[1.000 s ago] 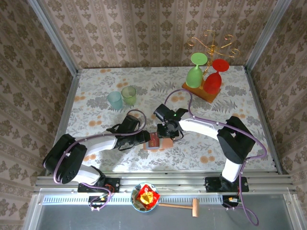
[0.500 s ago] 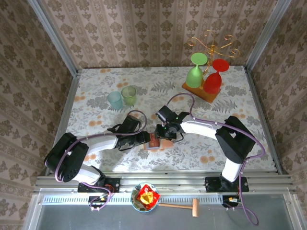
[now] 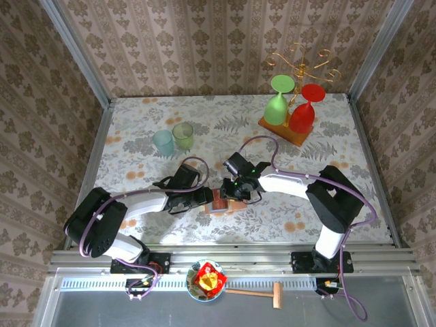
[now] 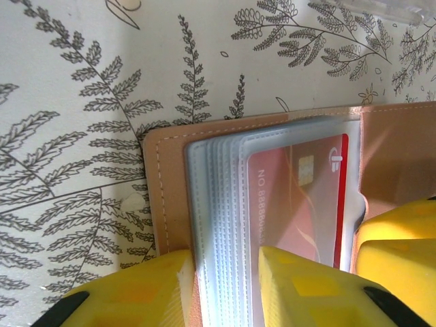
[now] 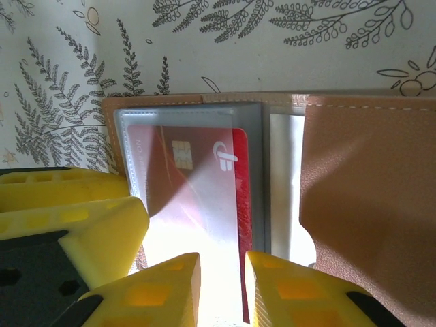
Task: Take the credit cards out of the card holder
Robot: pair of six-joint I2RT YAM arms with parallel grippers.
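At table [image 3: 136, 116] front-centre, wallet [image 3: 219, 203] lies open, long axis left-right; red card [image 5: 197, 177] in clear sleeves [image 4: 218, 191], its length toward the fingers; left gripper [image 4: 225, 255] narrow, part open over sleeve stack; right gripper [image 5: 223, 257] narrow astride card end, grip unclear; sleeve layers separate in left wrist view, overhead shows wallet mostly covered by grippers.

The table [image 3: 136, 129], covered in a fern-and-flower print, carries an open card holder [image 3: 219, 202] near its front middle, a blue cup [image 3: 163, 142] just beside a green cup [image 3: 182, 135] at left rear, and a wooden stand [image 3: 281, 131] at right rear.
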